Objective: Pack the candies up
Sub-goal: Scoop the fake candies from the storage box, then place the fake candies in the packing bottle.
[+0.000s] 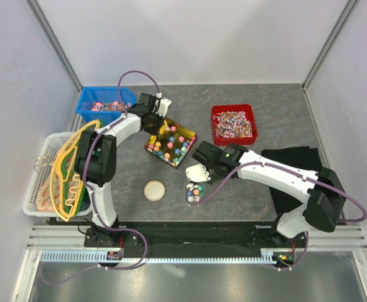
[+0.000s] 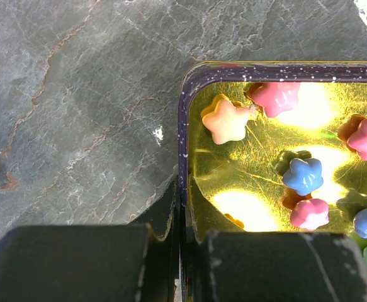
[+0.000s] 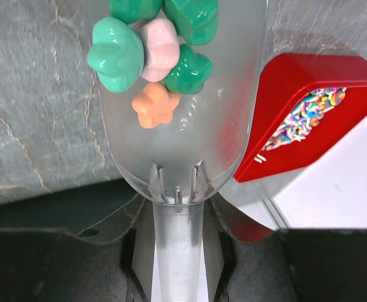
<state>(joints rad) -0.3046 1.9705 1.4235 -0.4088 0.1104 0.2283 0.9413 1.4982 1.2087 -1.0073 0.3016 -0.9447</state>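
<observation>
The candies (image 2: 303, 176) are seen as small, chunky, glossy sweets with lobed star or flower outlines, each of a single colour: pink, peach, blue, green and yellow. Most are scattered over the gold inner floor of a shallow tray (image 2: 184, 126) with a dark speckled rim. The tray is set askew near the middle of the bench (image 1: 246, 198), towards its far edge. One side of the tray's rim is pinched between the fingers of the left gripper (image 2: 182, 236), which are closed tight on it. A clear plastic scoop (image 3: 233, 94) is gripped by its handle in the right gripper (image 3: 177, 258), whose jaws are drawn in against that handle. Green, pale pink and orange candies are bunched at the scoop's far end. A round lid (image 1: 154, 190) is laid flat to the scoop's left.
</observation>
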